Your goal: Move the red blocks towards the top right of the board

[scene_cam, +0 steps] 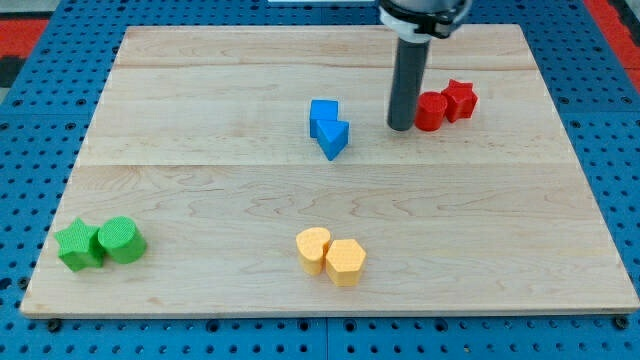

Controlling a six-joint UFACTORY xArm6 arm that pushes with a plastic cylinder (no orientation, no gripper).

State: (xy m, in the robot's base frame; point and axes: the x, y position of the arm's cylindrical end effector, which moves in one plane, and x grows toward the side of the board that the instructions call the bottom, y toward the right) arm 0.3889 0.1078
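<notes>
A red cylinder point(431, 110) and a red star-shaped block point(460, 99) sit touching each other in the upper right part of the wooden board point(200, 200). My tip point(400, 127) rests on the board just left of the red cylinder, touching it or nearly so. The dark rod rises from there to the view's top edge.
Two blue blocks point(328, 128) lie together left of my tip. A yellow pair point(331, 256) sits near the bottom centre. A green star-shaped block point(78, 245) and a green cylinder point(121, 240) sit at the bottom left. Blue pegboard surrounds the board.
</notes>
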